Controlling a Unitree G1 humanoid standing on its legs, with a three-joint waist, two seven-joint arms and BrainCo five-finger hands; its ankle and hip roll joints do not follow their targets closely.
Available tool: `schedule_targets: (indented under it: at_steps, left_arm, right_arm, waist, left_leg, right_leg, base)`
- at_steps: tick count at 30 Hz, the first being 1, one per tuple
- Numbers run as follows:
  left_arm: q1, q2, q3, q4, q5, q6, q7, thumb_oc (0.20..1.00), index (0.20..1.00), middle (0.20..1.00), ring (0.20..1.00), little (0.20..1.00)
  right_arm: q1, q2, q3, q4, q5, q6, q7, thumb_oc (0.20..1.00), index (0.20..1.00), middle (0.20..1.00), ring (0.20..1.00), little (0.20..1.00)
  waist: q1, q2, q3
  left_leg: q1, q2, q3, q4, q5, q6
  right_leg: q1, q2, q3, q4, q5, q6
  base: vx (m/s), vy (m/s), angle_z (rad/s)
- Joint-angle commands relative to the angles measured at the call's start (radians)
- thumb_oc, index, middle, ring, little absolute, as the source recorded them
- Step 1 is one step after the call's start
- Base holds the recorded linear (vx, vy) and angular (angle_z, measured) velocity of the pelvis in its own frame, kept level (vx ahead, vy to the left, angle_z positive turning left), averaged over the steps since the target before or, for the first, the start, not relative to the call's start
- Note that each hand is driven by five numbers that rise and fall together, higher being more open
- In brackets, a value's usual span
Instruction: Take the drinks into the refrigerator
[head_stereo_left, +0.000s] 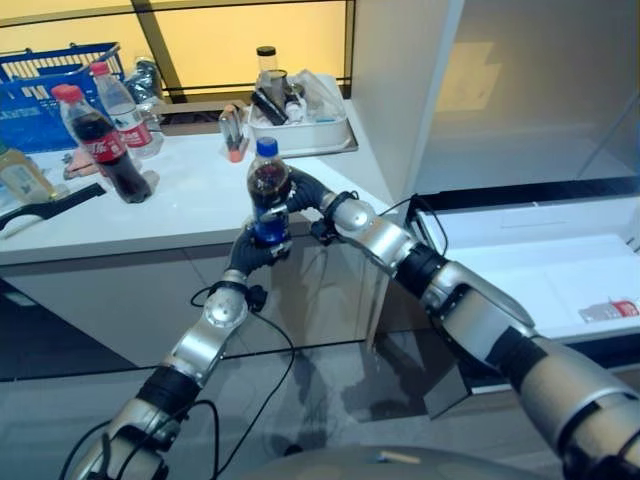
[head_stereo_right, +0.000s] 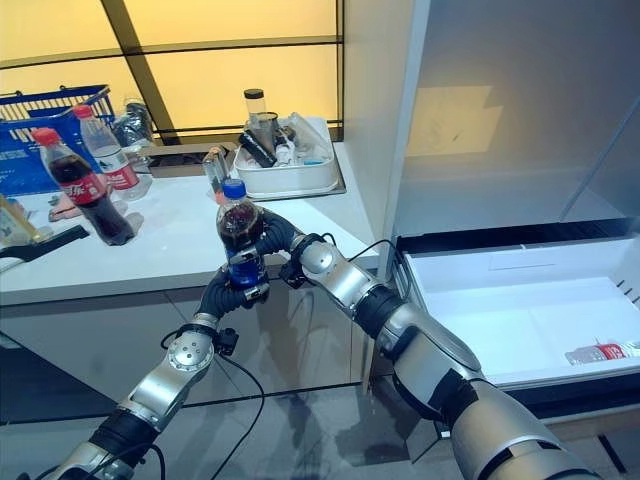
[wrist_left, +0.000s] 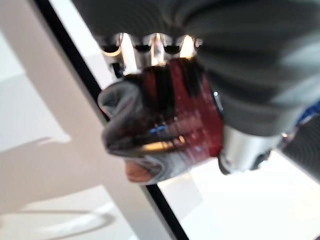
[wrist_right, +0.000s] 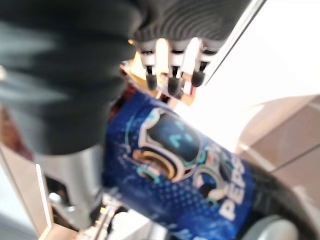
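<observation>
A cola bottle with a blue cap and blue label stands upright in the air just in front of the white counter's edge. My left hand is shut round its lower part, at the label. My right hand comes in from the right and is open beside the dark upper part. In the right wrist view the blue label lies under my fingers. The refrigerator stands open on the right, with a white drawer pulled out.
On the counter's left stand a red-capped cola bottle and a water bottle before a blue basket. A white tray with several items sits behind the held bottle. A small bottle lies in the drawer.
</observation>
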Motion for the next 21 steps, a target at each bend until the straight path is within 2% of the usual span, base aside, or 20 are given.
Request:
schedule_targets:
  at_steps: [1, 6, 7, 8, 9, 21]
  left_arm:
    - [-0.301, -0.001, -0.077, -0.076, 0.05, -0.157, -0.024, 0.2, 0.2, 0.2, 0.2, 0.2]
    - [-0.316, -0.005, -0.087, -0.073, 0.073, -0.151, -0.03, 0.2, 0.2, 0.2, 0.2, 0.2]
    - [-0.314, -0.008, -0.087, -0.076, 0.071, -0.151, -0.028, 0.2, 0.2, 0.2, 0.2, 0.2]
    - [-0.312, -0.005, -0.085, -0.078, 0.071, -0.151, -0.028, 0.2, 0.2, 0.2, 0.2, 0.2]
    - [-0.311, -0.006, -0.085, -0.079, 0.071, -0.15, -0.028, 0.2, 0.2, 0.2, 0.2, 0.2]
    - [-0.286, -0.029, -0.087, -0.072, 0.033, -0.133, -0.015, 0.2, 0.2, 0.2, 0.2, 0.2]
  right_arm:
    - [-0.147, 0.069, 0.026, 0.132, -0.087, -0.012, -0.013, 1.0, 1.0, 1.0, 1.0, 1.0]
    - [-0.109, 0.095, -0.003, 0.117, -0.048, -0.032, -0.025, 1.0, 1.0, 1.0, 1.0, 1.0]
    - [-0.094, 0.099, -0.017, 0.098, -0.016, -0.039, -0.035, 0.928, 0.928, 0.928, 0.928, 0.928]
    - [-0.077, 0.099, -0.023, 0.079, 0.005, -0.045, -0.033, 0.407, 0.407, 0.407, 0.407, 0.407]
    - [-0.075, 0.098, -0.022, 0.077, 0.006, -0.045, -0.033, 0.2, 0.2, 0.2, 0.2, 0.2]
    - [0.113, 0.097, -0.064, -0.134, 0.383, -0.072, -0.055, 0.2, 0.2, 0.2, 0.2, 0.2]
  waist:
    - [0.016, -0.047, -0.033]
    - [0.018, -0.042, -0.033]
    - [0.017, -0.039, -0.032]
    - [0.017, -0.038, -0.031]
    - [0.017, -0.038, -0.031]
    - [0.019, -0.04, -0.014]
  left_leg:
    - [0.039, -0.046, 0.018, 0.002, -0.114, 0.044]
    - [0.037, -0.049, 0.013, 0.002, -0.112, 0.046]
    - [0.036, -0.049, 0.014, 0.002, -0.112, 0.046]
    - [0.035, -0.049, 0.015, 0.002, -0.111, 0.046]
    - [0.035, -0.049, 0.015, 0.002, -0.111, 0.046]
    - [0.028, -0.043, 0.037, 0.002, -0.109, 0.047]
  right_leg:
    - [0.046, -0.033, 0.031, 0.005, -0.08, 0.038]
    - [0.047, -0.035, 0.025, 0.005, -0.08, 0.04]
    - [0.045, -0.036, 0.026, 0.005, -0.079, 0.04]
    - [0.042, -0.036, 0.026, 0.005, -0.078, 0.041]
    - [0.042, -0.036, 0.026, 0.005, -0.078, 0.041]
    - [0.019, -0.036, 0.046, 0.005, -0.068, 0.045]
  base:
    - [0.0, 0.0, 0.0]
    - [0.0, 0.014, 0.09]
    - [-0.01, 0.02, 0.04]
    - [0.0, 0.0, 0.0]
    - [0.0, 0.0, 0.0]
    - [0.0, -0.001, -0.01]
